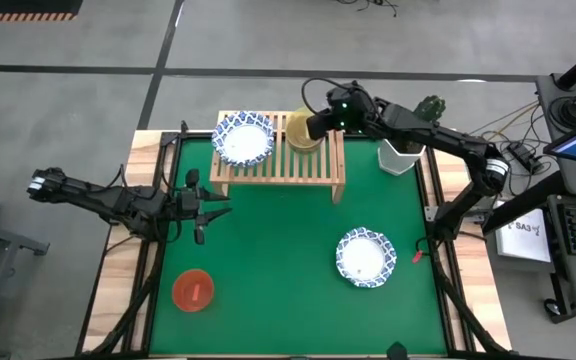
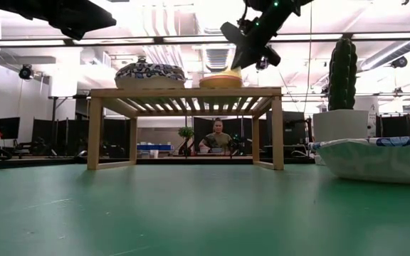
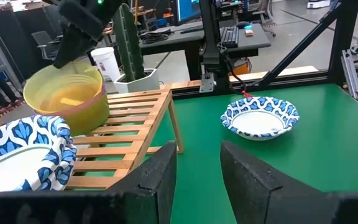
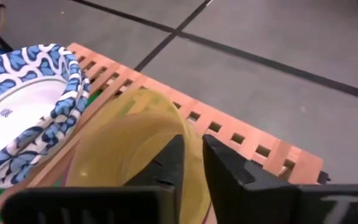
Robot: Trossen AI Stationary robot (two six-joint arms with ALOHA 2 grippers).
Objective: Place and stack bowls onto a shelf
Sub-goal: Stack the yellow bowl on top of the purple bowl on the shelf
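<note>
The light-wood shelf stands at the table's far middle. A stack of white bowls with blue rims rests on its left part. A yellow bowl sits on its middle slats. My right gripper is above the shelf, shut on the yellow bowl's rim. My left gripper is open and empty over the table's left side. Another white blue-rimmed bowl rests on the table at the right. A red bowl rests at the near left. My right gripper pinches the yellow bowl's rim on the side toward the table's right, one finger inside the bowl and one outside. The fingers slant down from above and from the right. The bowl's base rests on the shelf's slatted top.
A white pot with a cactus stands to the right of the shelf, beside my right arm. The green table top lies open between the shelf and the two bowls on it. A person sits in the room beyond the table.
</note>
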